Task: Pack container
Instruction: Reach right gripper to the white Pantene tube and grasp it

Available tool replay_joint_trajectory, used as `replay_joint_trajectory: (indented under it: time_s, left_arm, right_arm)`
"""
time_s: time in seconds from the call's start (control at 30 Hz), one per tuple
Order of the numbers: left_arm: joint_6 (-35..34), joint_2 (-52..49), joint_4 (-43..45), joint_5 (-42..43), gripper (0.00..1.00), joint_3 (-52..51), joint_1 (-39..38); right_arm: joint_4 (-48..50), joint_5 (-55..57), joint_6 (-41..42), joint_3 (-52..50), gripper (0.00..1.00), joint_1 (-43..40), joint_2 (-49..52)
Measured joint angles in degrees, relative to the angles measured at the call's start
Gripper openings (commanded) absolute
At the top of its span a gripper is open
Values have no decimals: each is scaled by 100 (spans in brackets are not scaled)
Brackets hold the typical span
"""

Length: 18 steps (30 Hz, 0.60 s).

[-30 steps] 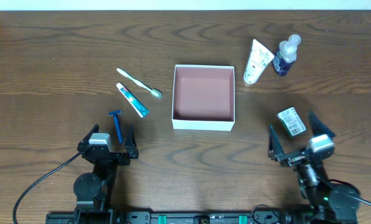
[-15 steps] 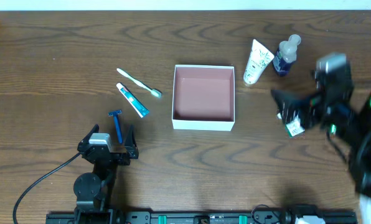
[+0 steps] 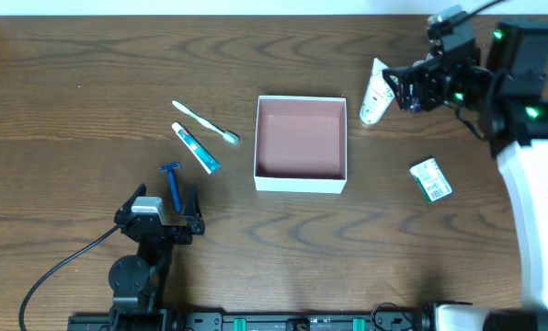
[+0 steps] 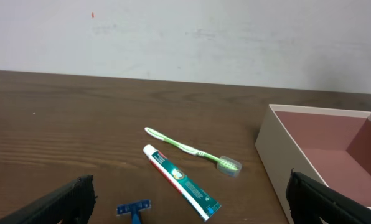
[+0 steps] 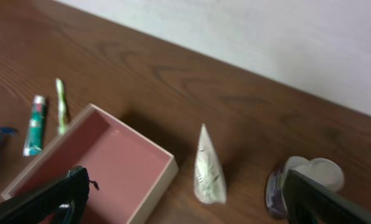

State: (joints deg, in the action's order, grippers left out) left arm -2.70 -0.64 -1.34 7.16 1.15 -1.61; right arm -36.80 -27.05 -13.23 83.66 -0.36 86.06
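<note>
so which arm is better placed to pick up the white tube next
Right. The right gripper hovers open close by the white tube, which sits centred in its wrist view. The left gripper sits open near the razor, across the container from the tube.

The dark brown wooden desk (image 3: 90, 83) is showing smooth, slightly sheened grain. The shallow square white-walled container (image 3: 301, 185) is looking like matt cardboard, the white tube (image 3: 375, 97) like plastic.
</note>
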Motion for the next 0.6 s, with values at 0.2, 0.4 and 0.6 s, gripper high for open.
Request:
replay_joint_trajectory:
  time_s: [0.2, 0.4, 0.6]
  left_arm:
    - [0, 0, 0, 0, 98, 0, 0]
    - [0, 0, 0, 0, 98, 0, 0]
    - [0, 0, -2, 0, 98, 0, 0]
  right_arm:
    - [254, 9, -254, 0, 96, 0, 691]
    - [323, 7, -409, 0, 88, 0, 1058]
    - [302, 9, -468, 0, 77, 0, 1351]
